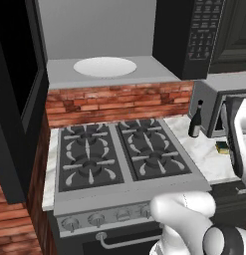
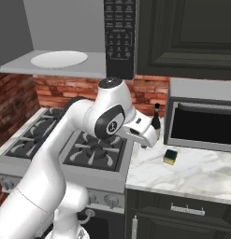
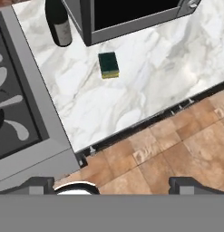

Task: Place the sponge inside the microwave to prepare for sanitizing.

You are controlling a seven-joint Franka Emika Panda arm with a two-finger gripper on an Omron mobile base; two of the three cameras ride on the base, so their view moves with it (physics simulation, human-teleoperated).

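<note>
Sponge (image 3: 108, 65) lies on the worktop (image 3: 145, 90) ahead of and below my end effector (image 3: 115, 185), well apart; jaws fully spread, holding nothing.

Rising from the base, bent at the elbow and reaching forward to the right; wrist angled downward; claw (image 3: 112, 183) spread wide — dark fingertips (image 3: 40, 184) far apart at the hand view's bottom; nothing gripped between them.
</note>
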